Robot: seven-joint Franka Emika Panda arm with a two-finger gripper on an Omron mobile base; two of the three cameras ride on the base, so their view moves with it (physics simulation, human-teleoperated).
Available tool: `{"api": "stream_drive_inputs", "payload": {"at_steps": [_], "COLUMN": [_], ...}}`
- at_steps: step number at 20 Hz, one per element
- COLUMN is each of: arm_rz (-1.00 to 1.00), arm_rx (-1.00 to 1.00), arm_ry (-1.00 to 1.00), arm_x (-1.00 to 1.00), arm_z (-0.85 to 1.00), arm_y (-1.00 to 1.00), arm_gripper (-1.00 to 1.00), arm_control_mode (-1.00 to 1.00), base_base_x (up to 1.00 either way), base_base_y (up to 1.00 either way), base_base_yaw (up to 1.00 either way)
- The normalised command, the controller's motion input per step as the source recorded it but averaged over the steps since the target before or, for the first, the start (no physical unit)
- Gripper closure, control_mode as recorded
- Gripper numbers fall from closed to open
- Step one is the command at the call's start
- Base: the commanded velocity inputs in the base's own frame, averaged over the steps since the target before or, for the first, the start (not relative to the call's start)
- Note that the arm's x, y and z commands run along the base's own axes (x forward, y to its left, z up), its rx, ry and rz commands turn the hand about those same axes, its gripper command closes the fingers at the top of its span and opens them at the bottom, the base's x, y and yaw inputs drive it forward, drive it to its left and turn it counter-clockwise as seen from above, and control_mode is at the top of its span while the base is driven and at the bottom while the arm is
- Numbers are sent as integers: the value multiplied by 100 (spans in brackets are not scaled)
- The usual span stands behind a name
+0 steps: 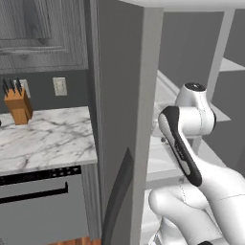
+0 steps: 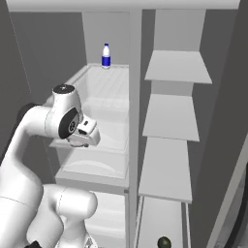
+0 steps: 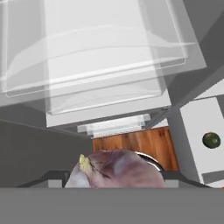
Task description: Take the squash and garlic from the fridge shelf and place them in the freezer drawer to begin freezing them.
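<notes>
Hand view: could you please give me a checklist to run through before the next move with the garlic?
1. Garlic seated in the end effector: ok, it looks held between the fingertips.
2. Squash located: ok, in a low white drawer to the right.
3. Both items collected: ok, the squash already lies in that low drawer.
4. Freezer drawer open: cannot tell among the pale drawers ahead.
5. Bottle clear of the arm: ok, on an upper shelf.

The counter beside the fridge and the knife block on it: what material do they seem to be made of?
The counter looks like polished marble or a marble-patterned stone: white with grey veins running across its top. The knife block looks like plain, matte wood: an even orange-brown colour, with dark handles sticking out of its top. Both are rendered, so only the surface look can be judged.
</notes>
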Motion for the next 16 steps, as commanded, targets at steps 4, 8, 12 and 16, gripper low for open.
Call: {"api": "stream_drive_inputs", "payload": {"at_steps": [4, 8, 12, 16], "arm_rz": [0, 0, 0, 0], "arm_rx": [0, 0, 0, 0], "arm_ry": [0, 0, 0, 0], "arm_x": [0, 0, 0, 0], "arm_z": [0, 0, 0, 0], "arm_y": [0, 0, 0, 0], "arm_gripper": [100, 100, 100, 100], "arm_control_mode": [100, 100, 100, 100], "base_base_x": [-57, -59, -23, -11], "base_base_y": [1, 0, -25, -47], "base_base_yaw": [-5, -22, -43, -40]}}
